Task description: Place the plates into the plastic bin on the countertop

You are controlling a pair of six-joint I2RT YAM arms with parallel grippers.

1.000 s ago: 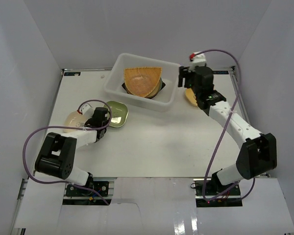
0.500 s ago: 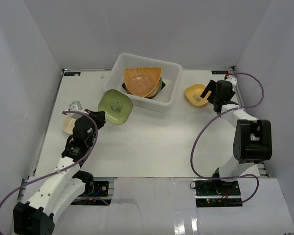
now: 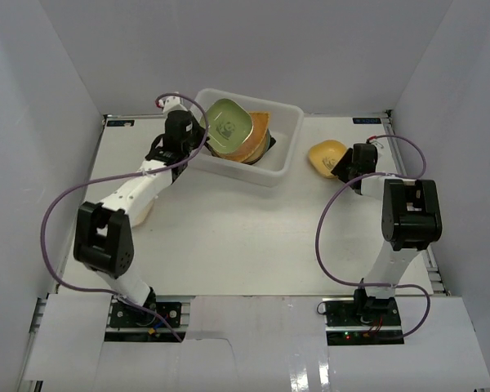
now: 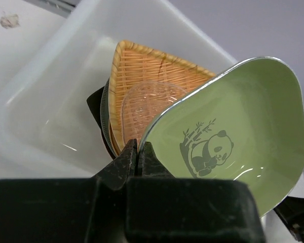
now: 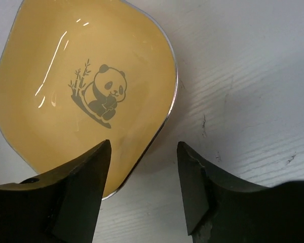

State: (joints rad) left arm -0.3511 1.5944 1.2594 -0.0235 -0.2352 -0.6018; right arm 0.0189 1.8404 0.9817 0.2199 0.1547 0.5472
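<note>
The left arm (image 3: pixel 131 194) hides most of a cream plate (image 3: pixel 142 214); the woven plate (image 4: pixel 142 71) leaves only rims of plates beneath (image 4: pixel 95 99)

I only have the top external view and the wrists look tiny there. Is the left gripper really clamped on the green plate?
Observer: Yes, the left wrist view shows the left gripper shut on the rim of the green plate, tilted above the woven tan plate in the plastic bin.
Operator: Has the right one grabbed yet?
Observer: No, the right gripper is open, astride the rim of the yellow plate, which lies on the countertop.
</note>
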